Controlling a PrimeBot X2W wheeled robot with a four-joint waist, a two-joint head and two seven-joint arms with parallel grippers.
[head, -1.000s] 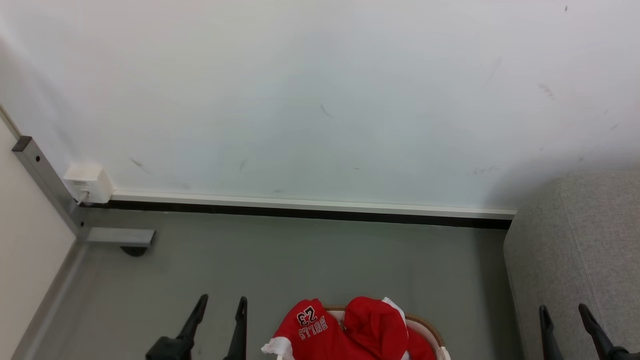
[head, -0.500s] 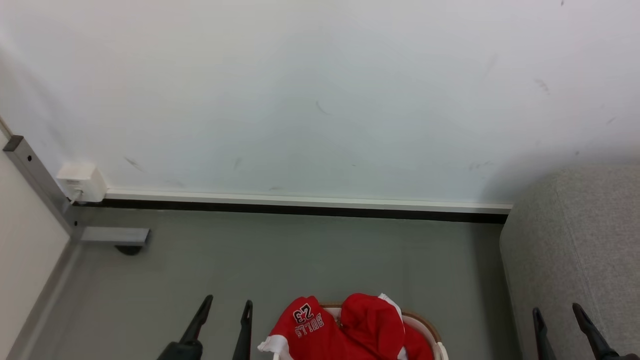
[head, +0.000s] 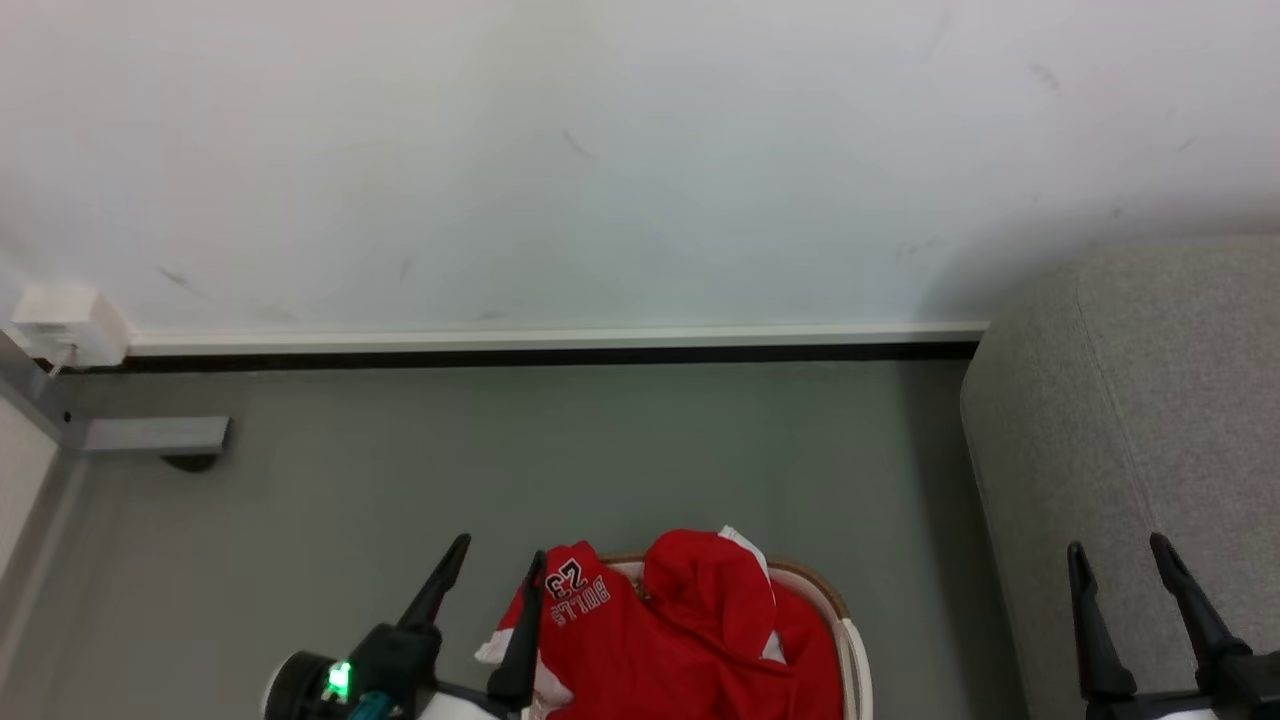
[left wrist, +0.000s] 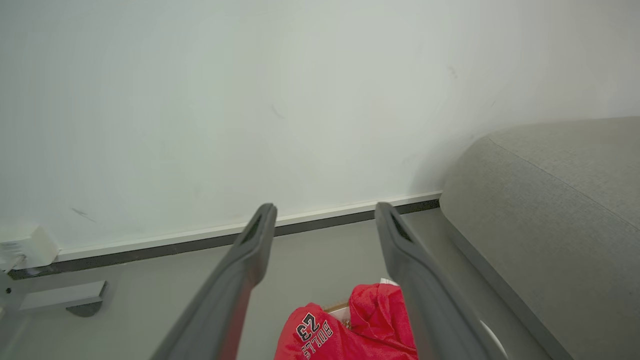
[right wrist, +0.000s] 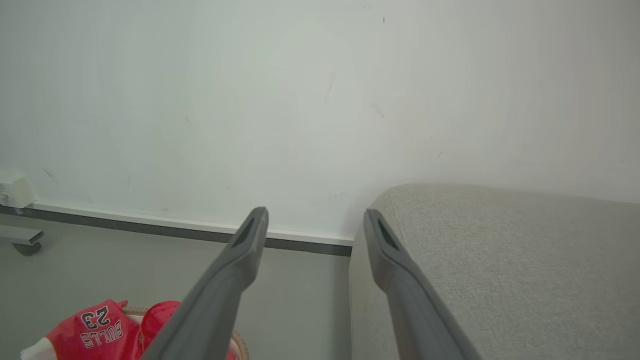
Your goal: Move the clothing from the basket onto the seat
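On the grey floor, the basket holds red clothing; left pincer and right pincer gape empty.

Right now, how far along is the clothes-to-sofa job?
Done: nothing yet. The clothing lies heaped in the basket.
In hand: nothing. The left gripper is open beside the heap, and the right gripper is open in front of the sofa.
Left: everything. Each garment has to be picked up and carried to the sofa.
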